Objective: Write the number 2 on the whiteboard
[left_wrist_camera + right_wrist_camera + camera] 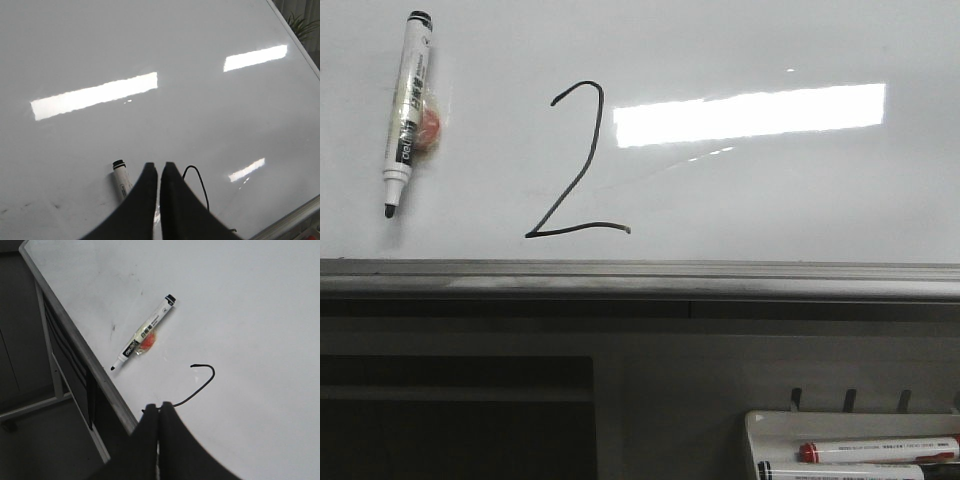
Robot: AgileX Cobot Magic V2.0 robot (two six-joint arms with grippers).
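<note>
whiteboard (pixel 770 200): glossy, smooth white | lower edge (pixel 640 278): grey brushed metal | marker (pixel 406 110): shiny plastic

Looks like an office or meeting room from where I sit. Big glossy whiteboard (pixel 770 200) with a grey metal edge (pixel 640 280), ceiling strip-light reflections (pixel 750 115) on it, a marker tray (pixel 850 425) holding a red and a black marker, a potted plant (pixel 302 25) past the board's corner, grey furniture below.

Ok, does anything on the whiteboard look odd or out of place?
Yes: the uncapped black marker lies loose on the whiteboard left of the number 2, tip exposed, with an orange-red blob stuck to its barrel.
</note>
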